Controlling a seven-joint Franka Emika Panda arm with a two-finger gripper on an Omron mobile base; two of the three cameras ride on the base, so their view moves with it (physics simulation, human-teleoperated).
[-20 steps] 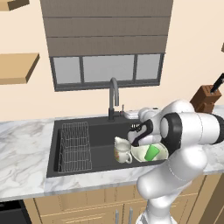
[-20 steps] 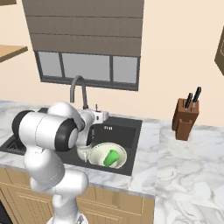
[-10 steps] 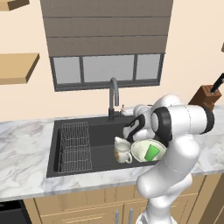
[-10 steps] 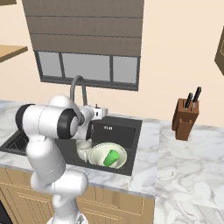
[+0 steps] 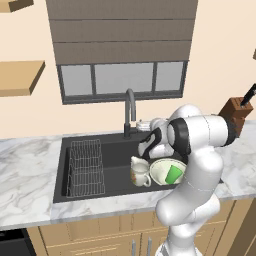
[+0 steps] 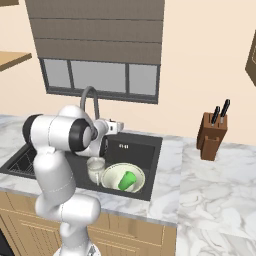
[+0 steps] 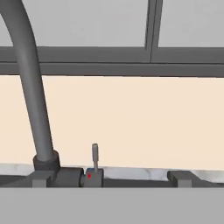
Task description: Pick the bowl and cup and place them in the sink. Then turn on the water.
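The pale bowl (image 5: 162, 171) (image 6: 116, 176) rests inside the black sink (image 5: 116, 176) (image 6: 141, 148), at its right end. The green cup (image 5: 173, 175) (image 6: 127, 180) lies tilted in the bowl. My gripper (image 5: 142, 124) (image 6: 116, 126) (image 7: 112, 179) is open and holds nothing. It hovers over the back of the sink, just right of the dark gooseneck faucet (image 5: 130, 109) (image 6: 89, 98) (image 7: 29, 87). In the hand view the faucet's small upright lever (image 7: 95, 155) stands between my spread fingertips (image 7: 43, 178). No water runs from the spout.
A cream handled jug (image 5: 140, 173) (image 6: 95, 168) stands in the sink beside the bowl. The wire rack (image 5: 86, 167) fills the sink's left end. A knife block (image 5: 234, 113) (image 6: 210, 135) stands on the marble counter (image 5: 30, 165) to the right. The window lies behind the faucet.
The hand has lifted away from the bowl and swung back toward the faucet base. Bowl, cup and jug stay where they were.
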